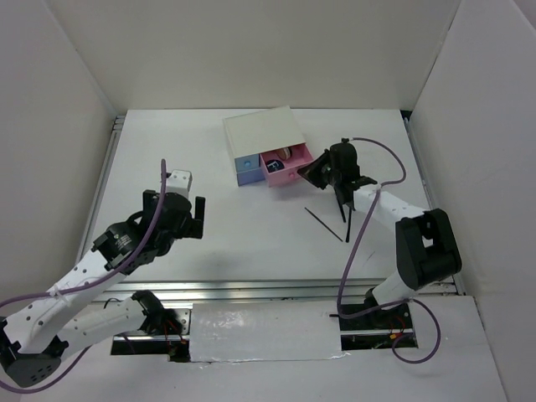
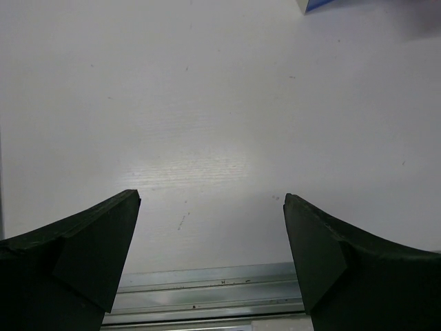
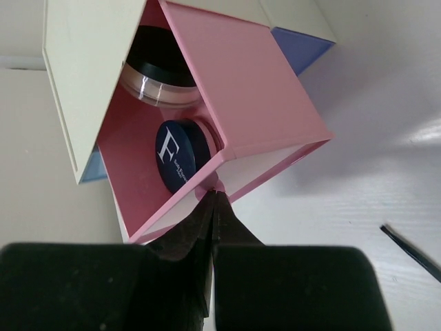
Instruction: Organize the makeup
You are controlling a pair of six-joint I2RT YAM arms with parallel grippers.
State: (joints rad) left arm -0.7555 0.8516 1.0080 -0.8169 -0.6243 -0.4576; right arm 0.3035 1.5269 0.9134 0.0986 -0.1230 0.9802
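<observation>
Right gripper (image 3: 213,200) is clenched tight, fingertips pressed together right at the little knob on the front of the pink drawer (image 3: 234,76). Can't tell from the wrist view if it's actually pinching the knob or just sitting against it.

The drawer is pulled out of the white box (image 1: 260,130), and 2 of the makeup bits are already inside it. The round dark-blue compact (image 3: 180,153) with the white "F" is up near the front wall, and the round black-lidded jar (image 3: 158,65) sits behind it, half under the box top. The blue drawer (image 1: 248,170) is next to the pink one and looks pushed in.

Out on the table (image 1: 251,243), a thin black brush (image 1: 324,225) lies at an angle just beside the right arm. A second thin black stick (image 1: 345,222) is near it, pointing more toward the arms.

Left gripper (image 2: 212,198) is wide open with nothing between the fingers, hanging over bare table well apart from the box.
</observation>
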